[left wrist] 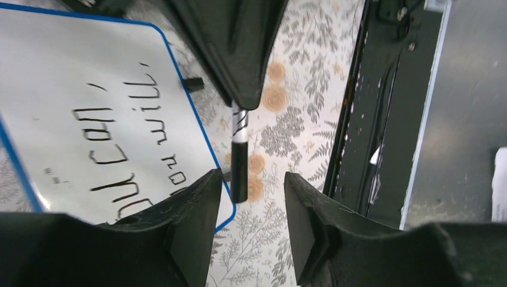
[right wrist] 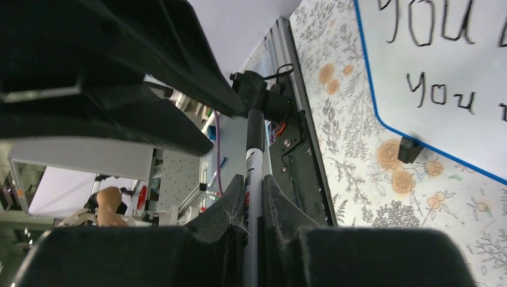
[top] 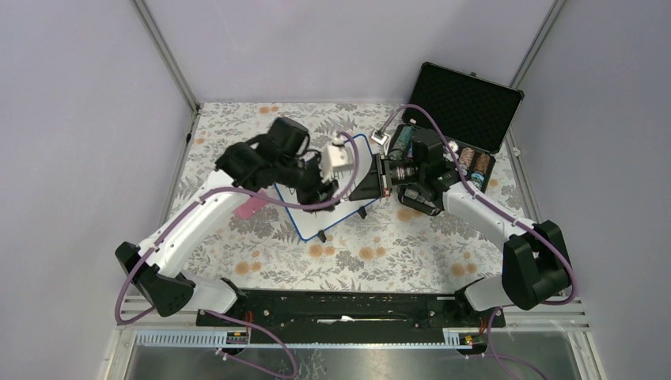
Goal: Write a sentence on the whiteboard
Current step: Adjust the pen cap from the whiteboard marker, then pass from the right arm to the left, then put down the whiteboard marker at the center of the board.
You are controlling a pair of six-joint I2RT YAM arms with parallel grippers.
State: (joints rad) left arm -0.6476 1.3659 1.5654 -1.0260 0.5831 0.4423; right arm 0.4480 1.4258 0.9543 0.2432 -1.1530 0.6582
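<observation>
Whiteboard (top: 316, 224): you are looking at a small white board with a thin blue frame. It stands propped on small black feet on the floral tabletop (top: 396, 253) near the middle, and both arms cover much of it in the overhead view.
Sentence (left wrist: 110, 134): dark handwriting fills 2 lines on the board, reading "You can," and "you will,".
Marker (right wrist: 255, 134): a slim pen with a black end and a white printed barrel sits just past the board's blue edge, over the floral pattern rather than the writing surface.
Right gripper (right wrist: 254, 182): your right fingers are clenched on the marker's barrel, 1 on each side, with no gap showing.
Left gripper (left wrist: 251, 179): your left fingers are spread apart and face the marker's black end. That end sits at the mouth of the gap and touches neither finger.
Grippers together: the 2 meet tip to tip over the board's right side in the overhead view.
Case (top: 467, 99): a black foam-lined case stands open at the far right corner, close to the board.
Pink item (top: 249, 207): a small pink thing lies on the tabletop beside your left arm, and you cannot tell what it is.
</observation>
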